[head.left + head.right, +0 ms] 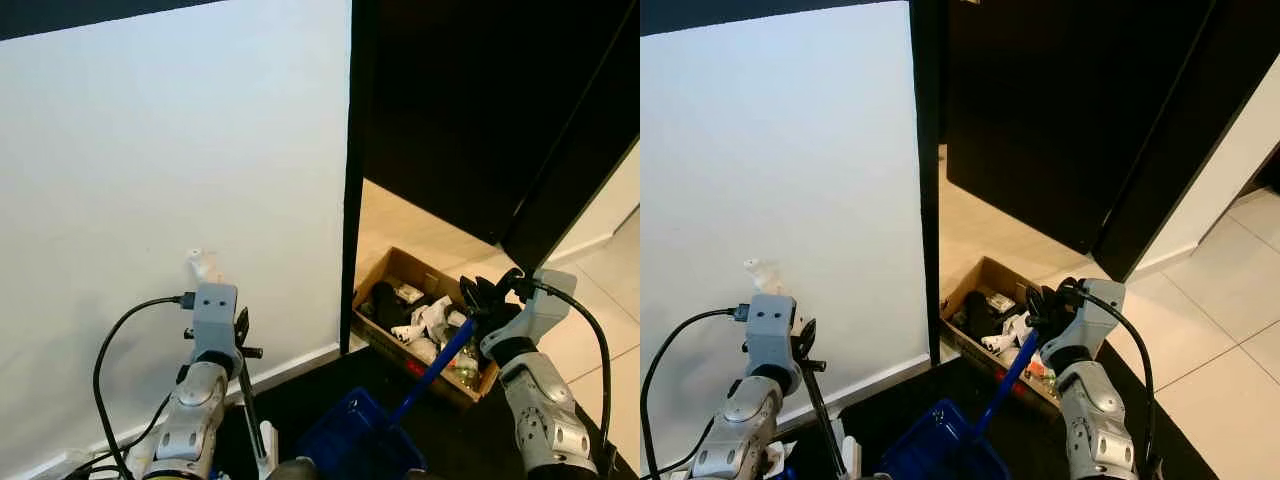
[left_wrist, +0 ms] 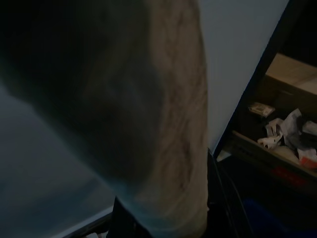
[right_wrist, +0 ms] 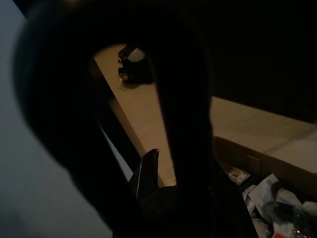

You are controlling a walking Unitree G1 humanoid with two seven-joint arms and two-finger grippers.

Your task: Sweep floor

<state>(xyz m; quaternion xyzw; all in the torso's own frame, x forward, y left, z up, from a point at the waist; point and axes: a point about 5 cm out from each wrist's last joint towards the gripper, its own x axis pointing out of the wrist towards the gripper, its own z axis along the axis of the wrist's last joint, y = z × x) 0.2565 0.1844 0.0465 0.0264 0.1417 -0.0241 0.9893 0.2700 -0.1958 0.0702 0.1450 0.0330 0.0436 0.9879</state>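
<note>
Gripping blue dustpan handle (image 1: pixel 435 368), right claw (image 1: pixel 478 300) over box (image 1: pixel 400 268); left claw state unclear

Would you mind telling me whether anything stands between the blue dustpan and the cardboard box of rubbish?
Nothing visible does. The blue dustpan sits low on the dark floor, its handle gripped by the right gripper, and the open cardboard box stands just beyond it by the doorway, with only bare dark floor between them.
</note>
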